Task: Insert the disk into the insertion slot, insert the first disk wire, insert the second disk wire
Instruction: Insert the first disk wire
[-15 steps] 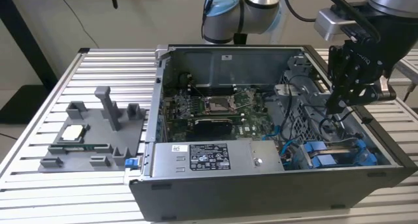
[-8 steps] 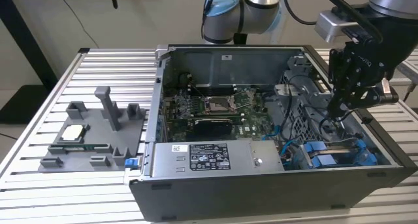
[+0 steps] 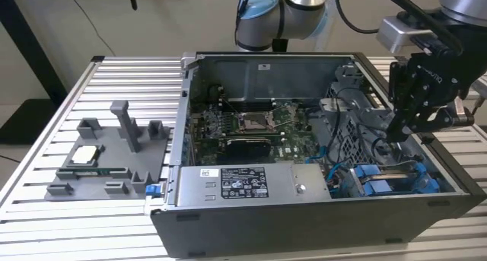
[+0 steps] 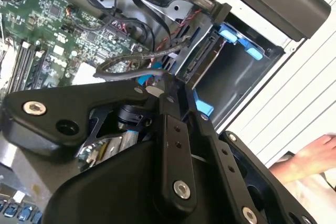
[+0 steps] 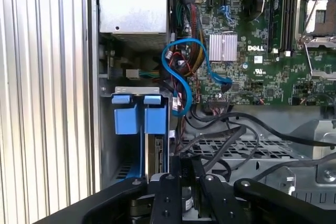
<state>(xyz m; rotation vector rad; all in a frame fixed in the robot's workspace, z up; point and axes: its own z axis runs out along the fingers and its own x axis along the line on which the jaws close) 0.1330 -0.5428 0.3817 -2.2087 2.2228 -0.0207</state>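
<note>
**Item: computer case** (image 3: 304,215), lid off, on a slatted table (image 3: 45,227).

- **Insertion slot** (image 5: 135,89): in the case's near corner at the exterior view's right, beside the power supply (image 3: 251,182).
- **Disk** (image 5: 155,157): seated in the slot on its edge. Its blue carrier tabs (image 5: 139,114) sit at the slot's mouth. Its long axis runs from the tabs straight toward the gripper, along the case wall. First step judged done.
- **Gripper** (image 5: 186,162): just above the disk's far end, opposite the tabs and in line with its long axis. In the exterior view the gripper (image 3: 396,137) hangs over that same corner. Fingers (image 4: 169,109) are drawn close together. Whether a wire is pinched between them cannot be told.
- **Wires:** the black wires (image 5: 223,136) lie just beside the gripper, over the perforated cage (image 5: 236,149). A blue wire (image 5: 181,59) loops between the slot and the motherboard (image 5: 262,51). None is seen plugged into the disk.
- **Other:** a person's hand (image 4: 310,157) is outside the case wall. A grey fixture tray (image 3: 106,158) sits near the table's edge at the exterior view's left.
</note>
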